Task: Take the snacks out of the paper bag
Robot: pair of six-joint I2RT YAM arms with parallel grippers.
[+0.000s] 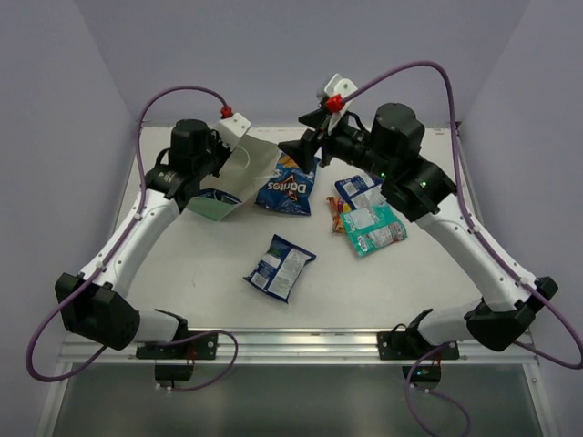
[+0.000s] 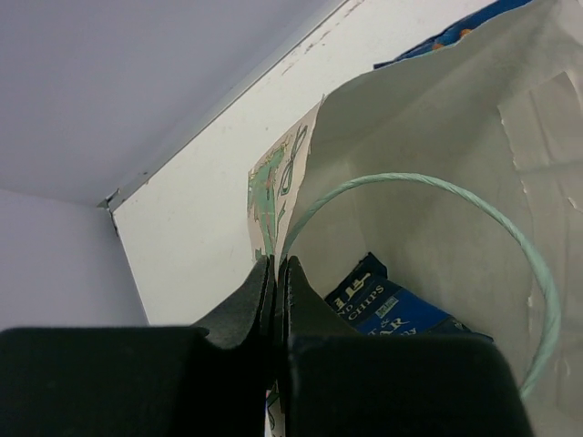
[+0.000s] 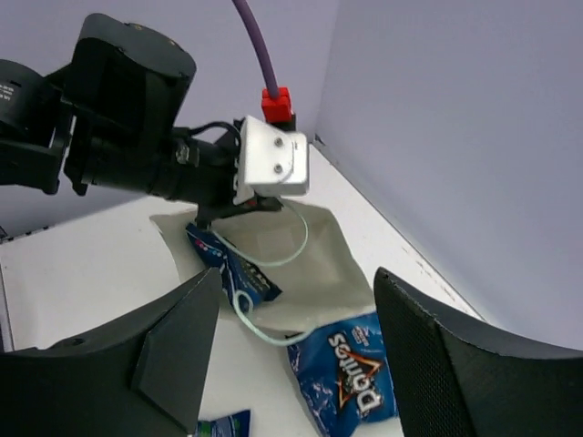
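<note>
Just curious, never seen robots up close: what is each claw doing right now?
Left claw: shut on the rim of the paper bag.
Right claw: open, holding nothing.

We see two matching arms, the left arm [image 1: 137, 238] and the right arm [image 1: 475, 259], each with smooth white links between bulky black joint housings and black base clamps. A purple cable [image 1: 428, 66] loops along each arm and ends in a red plug [image 3: 276, 104] above a white bracket [image 3: 273, 160] held by two screws. The left hand [image 2: 276, 282] and right hand [image 3: 296, 282] have broad matte black fingers, and we make out a fine dotted texture on one of the right hand's inner faces.
</note>
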